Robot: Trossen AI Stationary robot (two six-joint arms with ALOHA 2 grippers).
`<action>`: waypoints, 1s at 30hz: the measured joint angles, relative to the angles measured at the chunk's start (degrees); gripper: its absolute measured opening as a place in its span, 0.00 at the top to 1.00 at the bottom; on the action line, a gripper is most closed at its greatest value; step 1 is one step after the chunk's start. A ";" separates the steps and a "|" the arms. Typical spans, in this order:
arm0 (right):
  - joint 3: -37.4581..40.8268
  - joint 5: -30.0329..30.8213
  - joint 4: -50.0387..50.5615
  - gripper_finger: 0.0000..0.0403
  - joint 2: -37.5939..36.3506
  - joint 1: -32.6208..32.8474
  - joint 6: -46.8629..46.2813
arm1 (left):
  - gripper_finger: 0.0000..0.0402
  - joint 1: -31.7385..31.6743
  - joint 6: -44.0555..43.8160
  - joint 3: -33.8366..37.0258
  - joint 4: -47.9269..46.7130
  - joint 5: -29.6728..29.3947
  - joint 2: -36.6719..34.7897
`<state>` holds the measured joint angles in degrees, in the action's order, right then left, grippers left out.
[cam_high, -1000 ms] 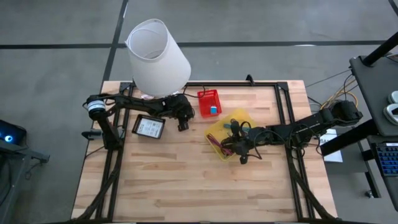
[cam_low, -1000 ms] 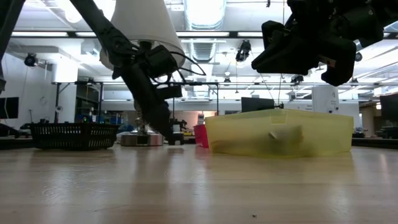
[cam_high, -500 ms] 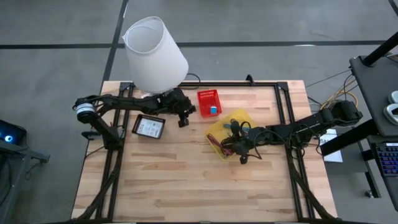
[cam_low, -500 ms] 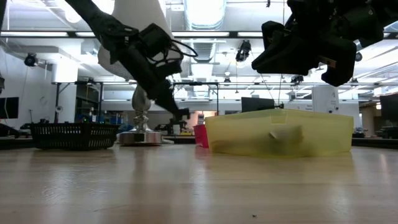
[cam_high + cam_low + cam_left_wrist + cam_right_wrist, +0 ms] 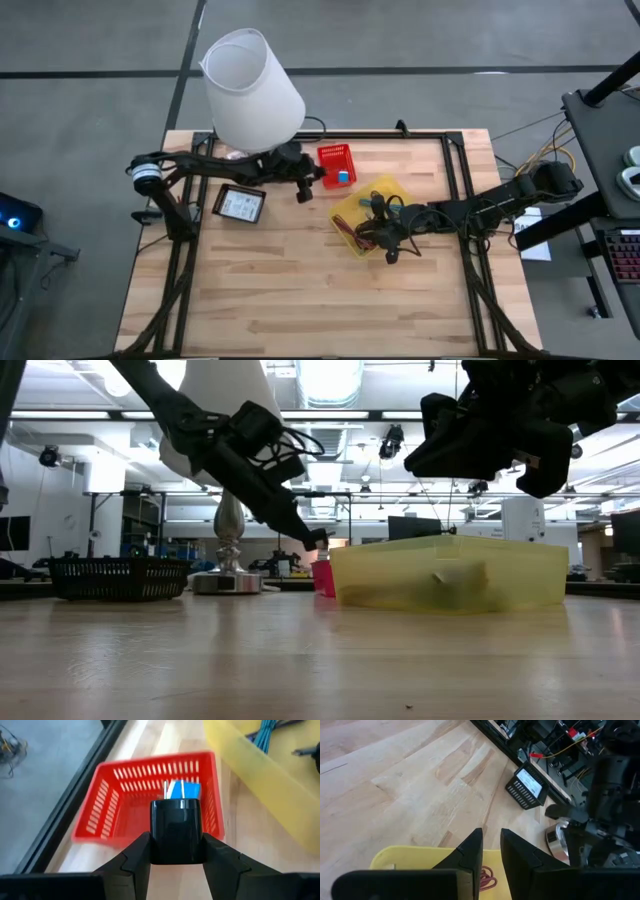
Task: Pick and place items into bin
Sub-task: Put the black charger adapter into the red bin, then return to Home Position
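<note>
Left gripper [image 5: 176,851] fingers clamp the small black cube [image 5: 176,831], rigid, light, smooth-sided, held by opposite flat faces, just short of the red basket [image 5: 102,806]; right gripper [image 5: 491,851] fingers narrow, empty, over yellow bin [image 5: 352,212].

The left claw [image 5: 303,193] hangs beside the small red slatted basket [image 5: 336,164]; the right claw [image 5: 380,238] sits over the shallow yellow plastic bin [image 5: 352,212] on the wooden worktop [image 5: 300,290].

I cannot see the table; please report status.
Left tool grips black cube above red basket. Right tool empty over yellow bin. Nothing blocking.
</note>
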<state>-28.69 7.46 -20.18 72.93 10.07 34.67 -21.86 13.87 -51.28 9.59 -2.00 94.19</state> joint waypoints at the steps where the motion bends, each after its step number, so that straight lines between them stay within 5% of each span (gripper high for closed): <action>1: 0.00 0.00 -0.09 0.86 -0.01 0.02 0.01 | 0.68 0.09 0.00 0.07 1.38 0.07 0.50; 14: -0.01 0.00 0.24 0.86 0.01 0.02 -0.09 | 0.68 0.69 -0.09 -0.47 13.30 0.24 8.57; 24: 0.00 0.00 0.26 0.86 0.00 0.02 -0.10 | 0.25 0.87 -3.15 -0.51 14.46 0.24 8.39; 30: 0.00 0.00 0.24 0.86 -0.01 0.02 -0.06 | 0.22 3.15 -4.49 -0.51 15.61 3.06 8.04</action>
<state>-28.69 7.46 -19.94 72.93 10.09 34.61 -18.71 9.38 -51.79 25.19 1.06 102.24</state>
